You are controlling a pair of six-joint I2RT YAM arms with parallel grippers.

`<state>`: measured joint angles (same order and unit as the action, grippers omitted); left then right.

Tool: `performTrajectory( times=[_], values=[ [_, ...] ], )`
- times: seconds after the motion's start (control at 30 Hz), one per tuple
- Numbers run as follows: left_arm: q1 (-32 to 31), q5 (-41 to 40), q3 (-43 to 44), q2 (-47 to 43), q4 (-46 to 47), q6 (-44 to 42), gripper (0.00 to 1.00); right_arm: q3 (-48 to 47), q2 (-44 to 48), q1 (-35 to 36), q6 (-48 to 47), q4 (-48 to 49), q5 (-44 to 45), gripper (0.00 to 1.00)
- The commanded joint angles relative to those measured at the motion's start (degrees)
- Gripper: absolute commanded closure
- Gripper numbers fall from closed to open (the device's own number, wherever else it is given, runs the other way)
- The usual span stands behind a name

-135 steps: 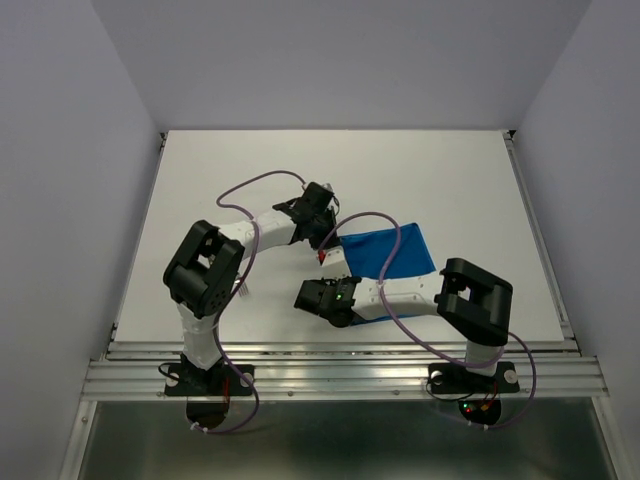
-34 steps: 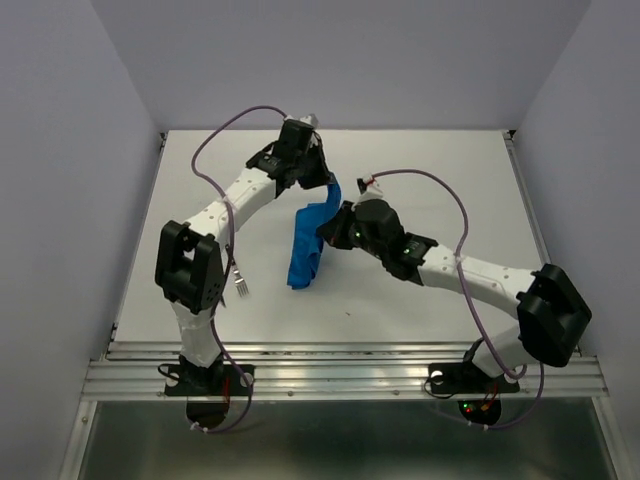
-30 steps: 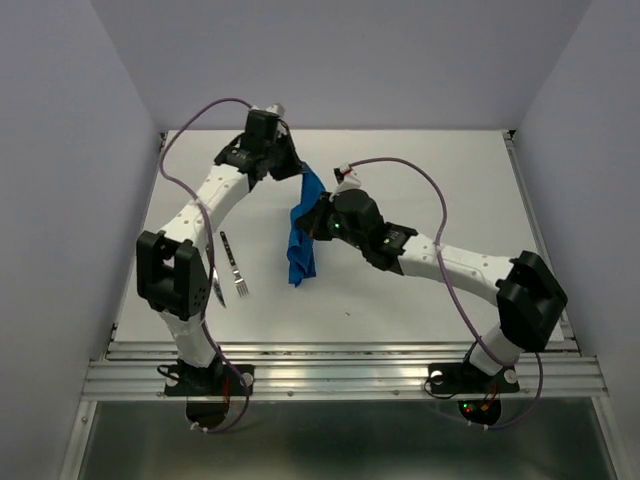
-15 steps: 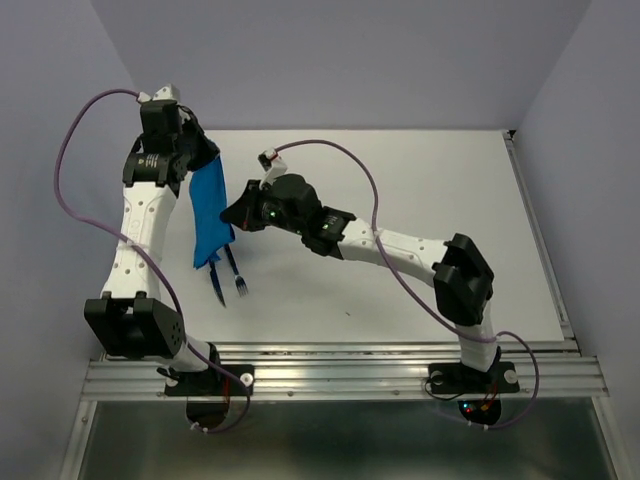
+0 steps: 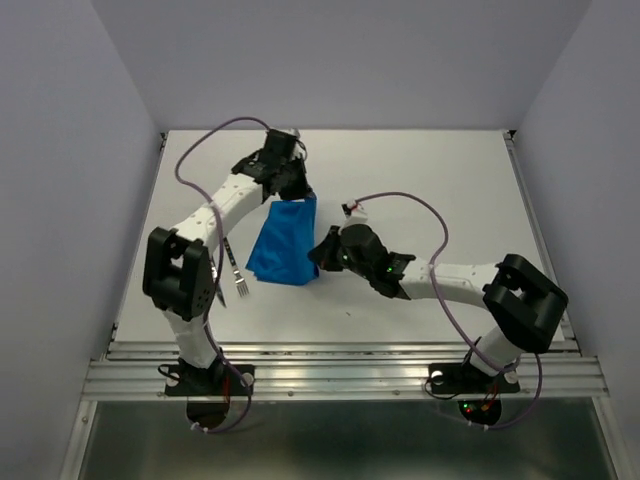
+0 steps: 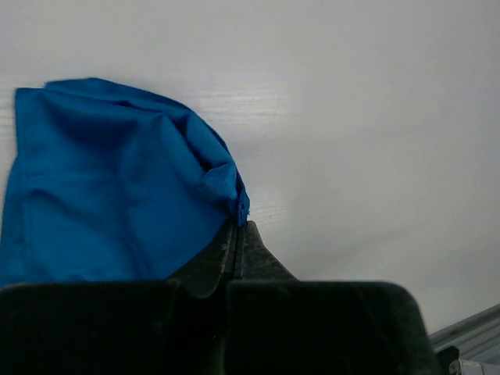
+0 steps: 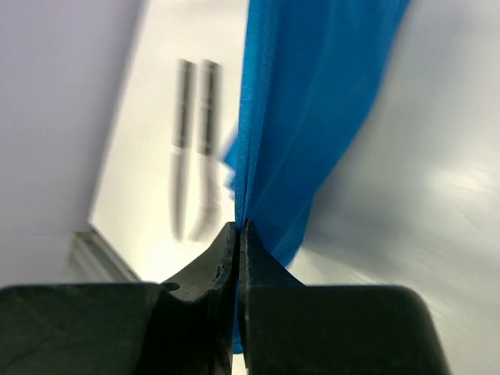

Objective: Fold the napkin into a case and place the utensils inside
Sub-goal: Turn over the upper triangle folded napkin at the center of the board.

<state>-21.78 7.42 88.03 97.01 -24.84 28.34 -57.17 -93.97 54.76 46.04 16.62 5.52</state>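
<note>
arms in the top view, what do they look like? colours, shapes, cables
The left arm and right arm match: white links, chunky black joint housings, black bases. A thin purple cable loops loosely along each arm. The left pincer and right pincer have plain matte black fingers that taper to narrow tips.

The napkin [image 5: 283, 245], bright blue and creased, hangs spread between two pinched corners: the far one in the left tool [image 5: 292, 193], the near right one in the right tool [image 5: 318, 256]. Left of it, the fork [image 5: 236, 277] and knife [image 7: 183, 125] lie side by side on the table [image 5: 420, 180].
</note>
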Motion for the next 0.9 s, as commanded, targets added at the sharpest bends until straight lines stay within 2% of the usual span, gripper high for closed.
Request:
performTrajectory(
  times=[0.0,0.13,0.4,0.7,0.87],
  values=[
    [-5.45,-6.81,1.18,7.55,17.44,2.77,1.0,15.48,6.68,0.97,4.75,-2.47,-2.45,0.99],
    [-10.55,-8.65,5.03,14.42,19.3,4.18,1.0,24.19,15.99,0.26,6.51,-2.73,0.63,0.99],
    [-13.73,-7.86,10.49,22.78,18.78,4.27,1.0,34.57,26.55,0.26,8.8,-7.3,3.71,0.99],
    [-15.83,-7.77,12.17,25.33,18.86,4.27,1.0,37.83,26.65,0.26,10.29,-8.36,5.38,0.99],
    [-16.19,-9.43,9.45,23.14,19.3,3.31,1.0,38.18,27.0,0.26,9.51,-9.06,6.61,0.99]
  ],
)
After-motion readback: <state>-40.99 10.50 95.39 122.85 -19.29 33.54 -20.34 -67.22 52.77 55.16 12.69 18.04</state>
